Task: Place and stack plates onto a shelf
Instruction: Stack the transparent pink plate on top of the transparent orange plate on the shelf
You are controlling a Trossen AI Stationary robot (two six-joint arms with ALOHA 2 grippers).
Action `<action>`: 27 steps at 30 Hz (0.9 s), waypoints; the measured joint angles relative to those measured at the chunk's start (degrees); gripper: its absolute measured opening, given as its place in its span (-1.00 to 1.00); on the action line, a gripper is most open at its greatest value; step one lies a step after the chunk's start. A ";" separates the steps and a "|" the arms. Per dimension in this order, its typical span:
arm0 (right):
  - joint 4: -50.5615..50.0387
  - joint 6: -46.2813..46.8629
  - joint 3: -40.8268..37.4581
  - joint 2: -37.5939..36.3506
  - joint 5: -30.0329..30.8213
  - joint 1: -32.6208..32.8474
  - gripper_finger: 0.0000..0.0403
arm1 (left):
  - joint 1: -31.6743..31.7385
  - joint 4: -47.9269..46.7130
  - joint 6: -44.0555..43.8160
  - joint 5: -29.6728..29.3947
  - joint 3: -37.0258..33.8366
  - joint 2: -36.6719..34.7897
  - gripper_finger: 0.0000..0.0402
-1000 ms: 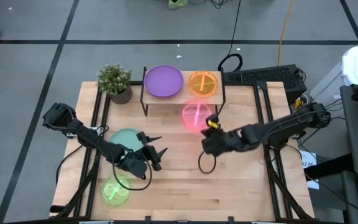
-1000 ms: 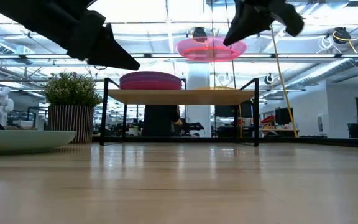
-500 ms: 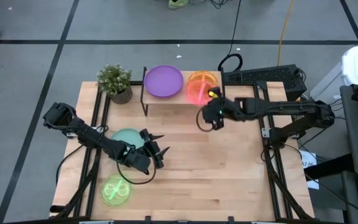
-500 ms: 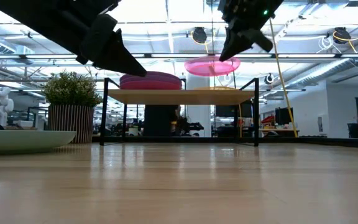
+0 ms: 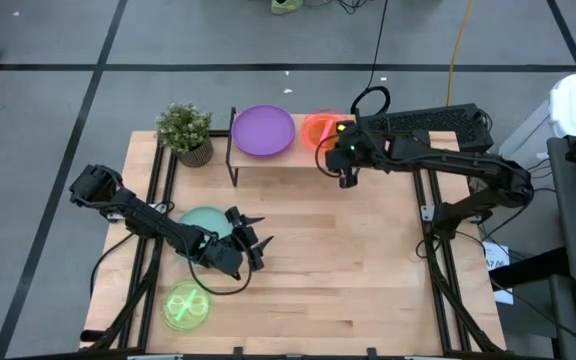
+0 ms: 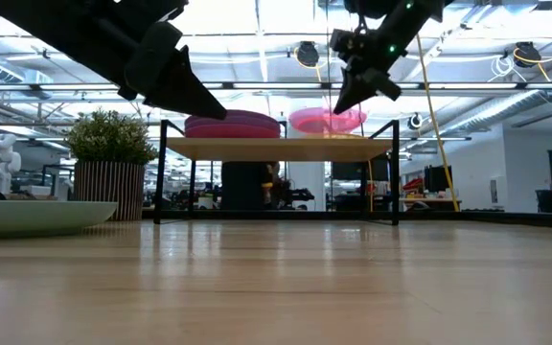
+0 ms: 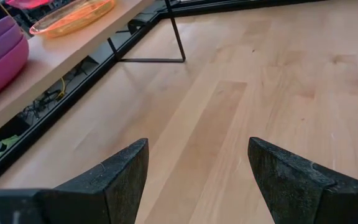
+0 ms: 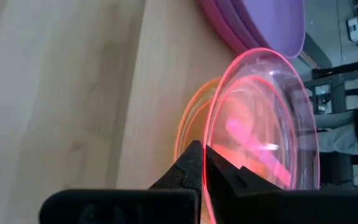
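My right gripper (image 5: 334, 147) is shut on a translucent pink plate (image 5: 317, 129) over the right half of the shelf (image 5: 290, 160). An orange plate (image 8: 188, 121) lies on the board just beneath it. A stack of purple and magenta plates (image 5: 263, 130) rests on the shelf's left half. My left gripper (image 5: 254, 240) hovers open over the table beside a teal plate (image 5: 202, 221) lying flat. A lime-green plate (image 5: 185, 305) lies near the table's near left corner. My right gripper pinches the pink plate's rim (image 8: 207, 138) between its two fingers, on the plate's near right side. The fingers slant down at it from the table's right. The plate sits roughly level just above the orange plate (image 6: 326, 121); whether the two touch I cannot tell.
A potted plant (image 5: 185, 131) stands at the table's far left beside the shelf. A keyboard and cables (image 5: 423, 121) lie beyond the far right corner. Bare wood (image 5: 368, 260) stretches across the table's middle and near right.
My right gripper has swung toward the table's far edge, carrying the pink plate from above the table in front of the shelf to over the shelf's right half, above the orange plate. It has stayed shut on the rim.
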 joint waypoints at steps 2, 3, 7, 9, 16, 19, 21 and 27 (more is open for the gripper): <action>1.00 -0.08 0.00 0.82 0.01 -0.75 -1.00 | 0.00 -0.03 -0.32 0.00 0.00 0.00 0.39; 1.39 -0.20 0.00 1.18 0.00 -1.19 -1.00 | 0.00 -0.07 -0.33 0.00 0.00 0.00 0.39; 2.19 -1.24 0.00 2.67 0.09 -2.25 -1.00 | 0.00 -0.13 -0.33 0.36 0.00 0.00 0.39; 2.34 -1.55 0.00 3.20 0.09 -2.58 -1.00 | 0.00 -0.14 -0.33 1.10 0.00 0.00 0.39; 2.45 -1.55 -0.02 3.85 0.06 -2.89 -1.00 | 0.00 -0.43 -0.31 1.51 0.00 0.00 0.39; 2.42 -1.54 -0.02 4.02 0.04 -2.89 -1.00 | 0.00 -0.53 -0.37 1.51 -0.01 0.00 0.39; 2.44 -1.54 -0.02 4.14 0.04 -2.89 -1.00 | 0.00 -0.53 -0.40 1.51 0.00 0.00 0.39; 2.32 -1.46 -0.02 4.13 0.07 -2.89 -1.00 | 0.00 -0.61 -0.57 1.49 -0.01 0.00 0.39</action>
